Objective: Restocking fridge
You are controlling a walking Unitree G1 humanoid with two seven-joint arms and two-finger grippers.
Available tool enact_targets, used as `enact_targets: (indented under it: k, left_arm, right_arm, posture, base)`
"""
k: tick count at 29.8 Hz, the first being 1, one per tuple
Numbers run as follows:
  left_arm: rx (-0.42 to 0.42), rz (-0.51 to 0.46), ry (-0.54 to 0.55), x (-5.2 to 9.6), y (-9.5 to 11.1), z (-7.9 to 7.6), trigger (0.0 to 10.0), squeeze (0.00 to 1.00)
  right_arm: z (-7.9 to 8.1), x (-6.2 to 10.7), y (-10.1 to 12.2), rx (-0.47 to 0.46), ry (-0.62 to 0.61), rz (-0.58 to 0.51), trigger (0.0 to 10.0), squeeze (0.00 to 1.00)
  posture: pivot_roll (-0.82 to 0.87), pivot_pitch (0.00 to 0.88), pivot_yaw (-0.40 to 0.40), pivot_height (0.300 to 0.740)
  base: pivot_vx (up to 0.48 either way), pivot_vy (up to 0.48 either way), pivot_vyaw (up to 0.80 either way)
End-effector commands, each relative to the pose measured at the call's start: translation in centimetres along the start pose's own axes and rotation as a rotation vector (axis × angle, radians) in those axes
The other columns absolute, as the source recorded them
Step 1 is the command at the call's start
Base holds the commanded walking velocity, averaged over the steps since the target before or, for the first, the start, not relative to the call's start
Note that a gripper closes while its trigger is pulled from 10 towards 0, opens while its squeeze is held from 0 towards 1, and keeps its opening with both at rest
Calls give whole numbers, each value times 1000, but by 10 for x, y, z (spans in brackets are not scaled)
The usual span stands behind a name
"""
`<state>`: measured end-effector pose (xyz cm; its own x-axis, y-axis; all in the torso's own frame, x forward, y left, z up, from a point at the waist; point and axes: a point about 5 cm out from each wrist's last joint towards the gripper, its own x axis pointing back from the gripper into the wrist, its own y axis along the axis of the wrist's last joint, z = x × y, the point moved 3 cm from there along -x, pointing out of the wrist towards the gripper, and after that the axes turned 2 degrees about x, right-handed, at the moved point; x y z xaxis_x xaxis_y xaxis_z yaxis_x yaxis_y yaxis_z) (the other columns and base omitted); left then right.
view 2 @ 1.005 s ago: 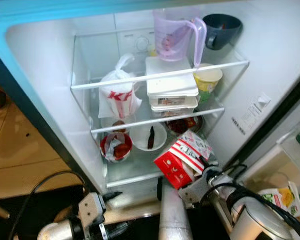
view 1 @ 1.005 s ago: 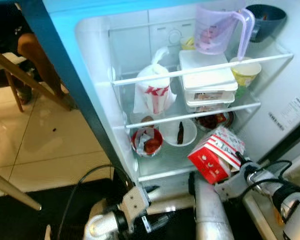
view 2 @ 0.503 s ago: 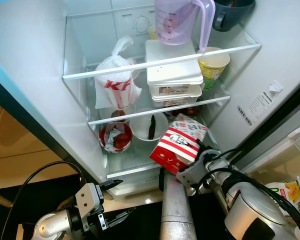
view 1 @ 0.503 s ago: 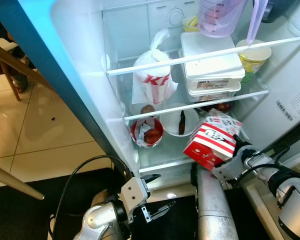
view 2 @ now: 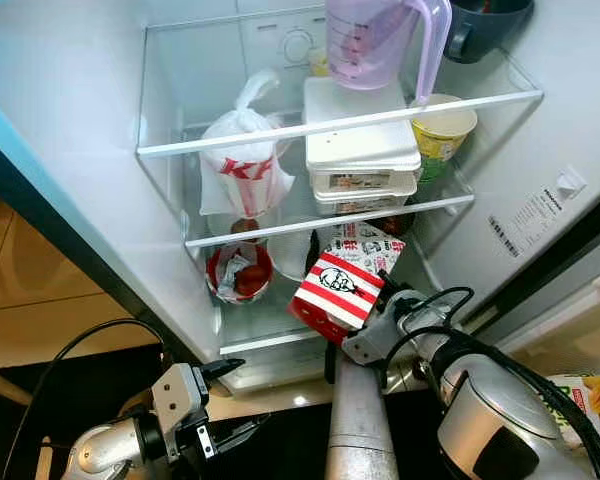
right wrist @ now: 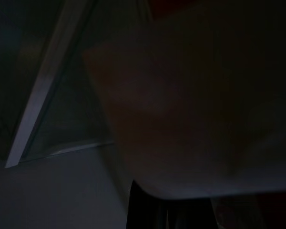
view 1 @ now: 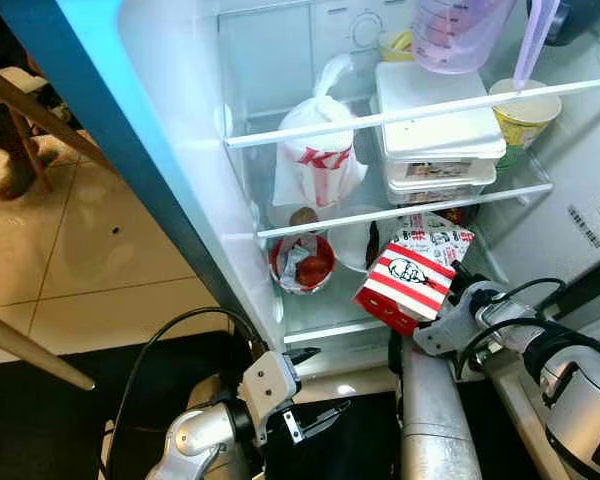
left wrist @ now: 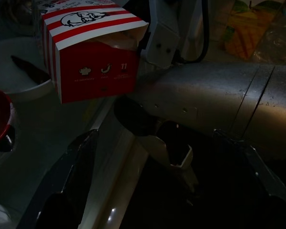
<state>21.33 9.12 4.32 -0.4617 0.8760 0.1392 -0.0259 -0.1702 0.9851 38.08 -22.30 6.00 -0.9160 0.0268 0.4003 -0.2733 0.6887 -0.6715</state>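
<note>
1. Open fridge, glass shelves stocked. The right claw (view 1: 448,300) is clamped on a red-and-white striped cardboard chicken box (view 1: 410,280) and holds it tilted at the front edge of the bottom glass shelf (view 1: 320,305), right side.
2. Box sits just in front of a white bowl with a dark strip in it (view 1: 355,245). To its left, well inside the shelf, is a red bowl with wrapped food (view 1: 302,265).
3. Middle shelf: white plastic bag with red lettering (view 1: 318,160) on the left, stacked white lidded containers (view 1: 435,145) on the right, and a yellow-green paper cup (view 1: 523,108) further right.
4. Top shelf: translucent purple measuring jug (view 1: 460,30).
5. Left claw (view 1: 315,395) hangs low below the fridge opening, fingers spread, holding nothing, idle.
6. Right wrist view is very dark, with a pale box face close up and a shelf edge beside it.
7. Step in hand, as judged: placing the box on the bottom shelf; not yet released, and I cannot tell whether its base is resting on the glass.
8. Next move likely calls for pushing the box further in, levelling it flat, keeping clear of the white bowl, then letting go.
</note>
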Motion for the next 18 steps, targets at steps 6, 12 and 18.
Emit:
enact_targets:
  k: [6,12,18]
  left_arm:
    - [-3,22,-10,0,-3,-2,10000,0]
    - [1,19,-15,-4,-4,-3,10000,0]
    - [0,8,-15,-10,-3,-1,10000,0]
  right_arm:
    - [6,1,-5,-80,35,12,10000,0]
    - [9,2,-23,-184,54,55,10000,0]
    - [4,3,-30,-254,33,61,10000,0]
  posture:
    - [-39,266,53,300]
    - [-61,255,45,300]
    - [-85,245,30,300]
  base:
    - [0,0,0]
    - [0,0,0]
    - [0,0,0]
